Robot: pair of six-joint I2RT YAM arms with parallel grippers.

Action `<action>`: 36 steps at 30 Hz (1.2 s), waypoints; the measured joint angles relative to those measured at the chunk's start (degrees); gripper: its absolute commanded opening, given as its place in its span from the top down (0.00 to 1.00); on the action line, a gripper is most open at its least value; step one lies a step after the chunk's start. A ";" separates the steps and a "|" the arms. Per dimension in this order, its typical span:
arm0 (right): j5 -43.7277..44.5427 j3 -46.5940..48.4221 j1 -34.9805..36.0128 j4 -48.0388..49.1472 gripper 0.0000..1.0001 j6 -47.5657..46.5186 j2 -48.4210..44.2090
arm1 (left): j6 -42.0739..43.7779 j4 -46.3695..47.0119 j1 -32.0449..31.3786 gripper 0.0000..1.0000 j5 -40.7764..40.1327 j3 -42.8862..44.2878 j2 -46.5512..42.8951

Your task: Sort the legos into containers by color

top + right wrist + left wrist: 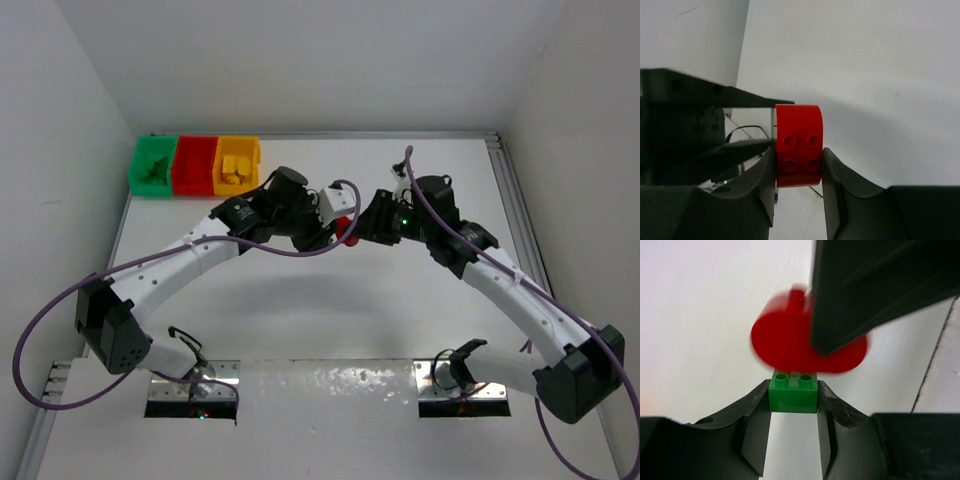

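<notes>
Judged to be the pull-apart step, over the middle of the table (330,330) and well apart from the bins. Pinched a green brick (793,399) by its sides in the left gripper (793,390), narrowed onto it, studs pointing away from the wrist. Clamped a red brick (798,135) with a rounded top in the right gripper (798,161), likewise closed narrow on its flanks. Faced the two grippers tip to tip, and set the red right against the studded face of the green in the left wrist view. Looked stuck together there, though too blurred to tell joined from just parted. Called next for a clean separation: a straight pull or a slight twist, with both grips kept firm against a slip or a flung piece. Called after that for two carries to the far left corner. Meant green for the green bin (152,165), holding green pieces, and red for the red bin (194,165) in the middle of the row, beside the yellow bin (238,162) with its yellow pieces. Needed care at the drop, with bins joined wall to wall and a wrong compartment just beside the right one. Needed turn-taking as well, to keep both arms from crowding the same corner.
</notes>
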 measured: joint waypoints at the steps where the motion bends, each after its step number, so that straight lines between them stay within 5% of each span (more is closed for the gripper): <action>1: 0.79 0.00 -0.35 -1.25 1.00 -0.57 -1.22 | 0.35 0.24 0.02 1.00 -0.42 -0.68 -0.09; 14: 6.43 1.03 -5.66 -8.72 1.00 -4.85 -8.24 | -0.13 1.03 3.26 1.00 -9.11 -8.26 -0.07; 19: 7.72 1.03 -5.66 -11.47 1.00 -5.64 -8.61 | -6.97 0.02 19.63 1.00 -13.05 7.74 10.10; 26: 9.40 1.03 -5.66 -14.19 1.00 -6.14 -10.78 | -13.75 -7.52 45.66 1.00 -6.75 31.76 27.67; 30: 9.86 0.00 -5.66 -14.14 1.00 -5.92 -12.83 | -15.65 -13.35 50.86 1.00 -6.64 40.89 33.90; 36: 10.32 -0.04 -5.66 -15.19 1.00 -6.12 -13.00 | -18.01 -12.52 52.78 1.00 -11.21 42.29 34.91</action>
